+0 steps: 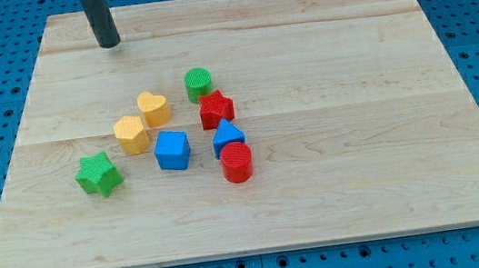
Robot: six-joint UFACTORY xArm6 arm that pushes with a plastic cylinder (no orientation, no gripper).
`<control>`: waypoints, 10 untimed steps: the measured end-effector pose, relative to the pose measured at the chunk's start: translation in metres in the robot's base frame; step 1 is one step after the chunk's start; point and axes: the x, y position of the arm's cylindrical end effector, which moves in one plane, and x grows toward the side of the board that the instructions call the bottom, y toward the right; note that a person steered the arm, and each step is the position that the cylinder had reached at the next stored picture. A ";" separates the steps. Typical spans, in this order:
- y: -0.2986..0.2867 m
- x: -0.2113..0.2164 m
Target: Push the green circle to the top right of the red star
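Camera view: my tip [109, 45] rests near the table's [365, 183] top-left edge, well apart from all blocks; this tool is a bare rod with nothing to spread or pinch. The green circle [199, 84] touches the red star [215, 109] at its upper left. Nearby lie the yellow heart [154, 108] and yellow hexagon [132, 134]. No writing is readable

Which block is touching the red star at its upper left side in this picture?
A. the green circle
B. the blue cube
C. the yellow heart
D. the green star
A: the green circle sits right against the upper left of the red star, while my tip is far off toward the view's top left, touching no block.
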 end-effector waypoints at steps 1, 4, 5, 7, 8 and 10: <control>0.005 0.000; 0.045 0.018; 0.105 0.055; 0.180 0.202; 0.199 0.215; 0.344 0.239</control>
